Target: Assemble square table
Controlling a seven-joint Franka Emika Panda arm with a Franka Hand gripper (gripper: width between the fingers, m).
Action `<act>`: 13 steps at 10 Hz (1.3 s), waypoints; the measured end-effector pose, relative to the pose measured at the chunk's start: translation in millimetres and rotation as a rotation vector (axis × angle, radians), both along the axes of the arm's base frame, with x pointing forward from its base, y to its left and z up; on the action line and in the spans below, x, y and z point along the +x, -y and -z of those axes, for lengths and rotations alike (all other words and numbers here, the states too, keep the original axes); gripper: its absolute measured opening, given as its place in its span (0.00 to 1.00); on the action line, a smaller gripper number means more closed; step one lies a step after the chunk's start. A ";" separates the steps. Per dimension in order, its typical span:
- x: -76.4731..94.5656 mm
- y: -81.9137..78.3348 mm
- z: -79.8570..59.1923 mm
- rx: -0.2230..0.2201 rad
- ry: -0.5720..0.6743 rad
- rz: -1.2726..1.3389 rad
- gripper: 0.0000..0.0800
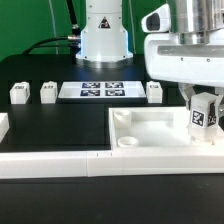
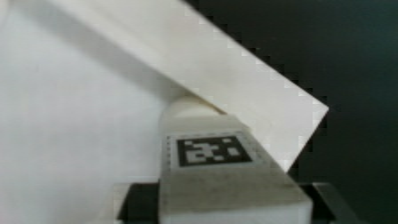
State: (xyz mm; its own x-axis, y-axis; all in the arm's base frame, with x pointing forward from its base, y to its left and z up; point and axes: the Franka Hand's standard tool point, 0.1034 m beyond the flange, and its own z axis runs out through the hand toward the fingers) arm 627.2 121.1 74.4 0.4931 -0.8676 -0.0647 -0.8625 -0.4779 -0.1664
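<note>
Hand [image 1: 203, 101] clamped around upright leg [image 1: 203, 118], long axis vertical, lower end at square top [image 1: 150, 136] corner.

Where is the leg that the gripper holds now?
At the exterior view's right: the leg stands upright in the gripper, over the square top's right end, right of the marker board.

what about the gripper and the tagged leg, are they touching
Touching. The wrist view shows the gripper closed on the tagged leg, with dark fingers flush against both sides and no gap.
</note>
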 end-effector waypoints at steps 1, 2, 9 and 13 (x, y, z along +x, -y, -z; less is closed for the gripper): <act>0.3 2.6 0.8 0.047 -0.005 0.114 0.37; 0.6 5.4 1.0 0.087 -0.002 0.231 0.37; 5.6 -2.6 -4.5 -0.043 0.090 -0.354 0.77; 6.5 6.9 -2.7 -0.132 0.146 -0.827 0.81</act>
State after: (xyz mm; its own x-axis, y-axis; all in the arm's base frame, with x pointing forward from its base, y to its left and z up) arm 633.7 114.3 77.2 0.9675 -0.2198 0.1251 -0.2010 -0.9684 -0.1474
